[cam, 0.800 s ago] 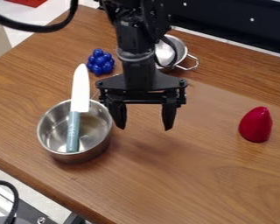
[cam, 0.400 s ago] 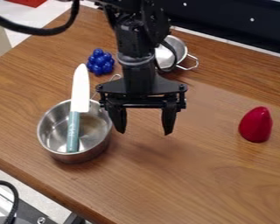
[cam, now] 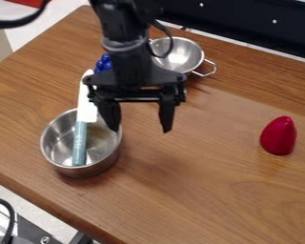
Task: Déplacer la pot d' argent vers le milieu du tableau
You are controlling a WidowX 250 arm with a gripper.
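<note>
Our hand (cam: pixel 141 129) is released, its fingers parted and nothing between them, beside the silver pot (cam: pixel 103 147) at the left of the table (cam: pixel 212 195). We judge the pot light, stiff and not fragile, though its smooth metal may slip; we best pinch the bare right wall, one finger inside. We expect the knife (cam: pixel 80 143), leaning inside over the far rim, to slide if we tilt.

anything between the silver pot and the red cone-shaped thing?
In the camera view, only wooden tabletop lies between the silver pot and the red cone-shaped thing; the open gripper hangs over the pot end of that stretch.
</note>
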